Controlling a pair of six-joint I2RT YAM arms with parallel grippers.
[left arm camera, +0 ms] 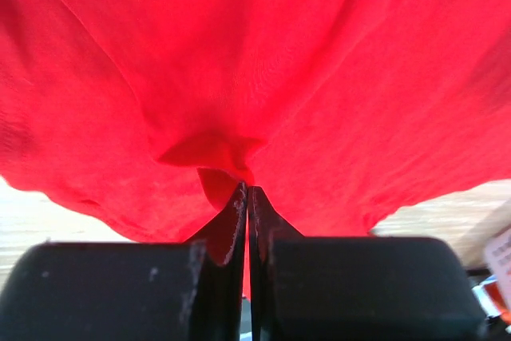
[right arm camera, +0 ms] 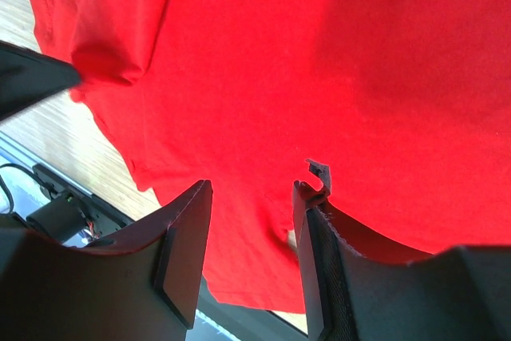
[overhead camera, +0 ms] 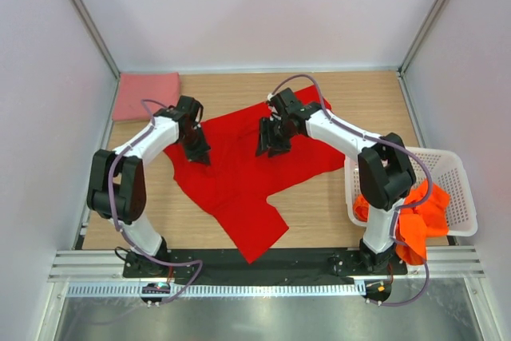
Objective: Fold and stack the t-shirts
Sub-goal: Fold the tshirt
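Best to take the red t-shirt (overhead camera: 239, 185), surely soft, light and floppy, spread out on the middle of the table (overhead camera: 319, 213), by an edge or corner, with the left gripper (left arm camera: 246, 191) pinched tight on a small fold and the right gripper (right arm camera: 251, 189) part open over the cloth.

1 red t-shirt (overhead camera: 239, 173), 1 pink t-shirt (overhead camera: 146, 95), orange t-shirts (overhead camera: 419, 225) uncountable, 1 basket (overhead camera: 458, 188)
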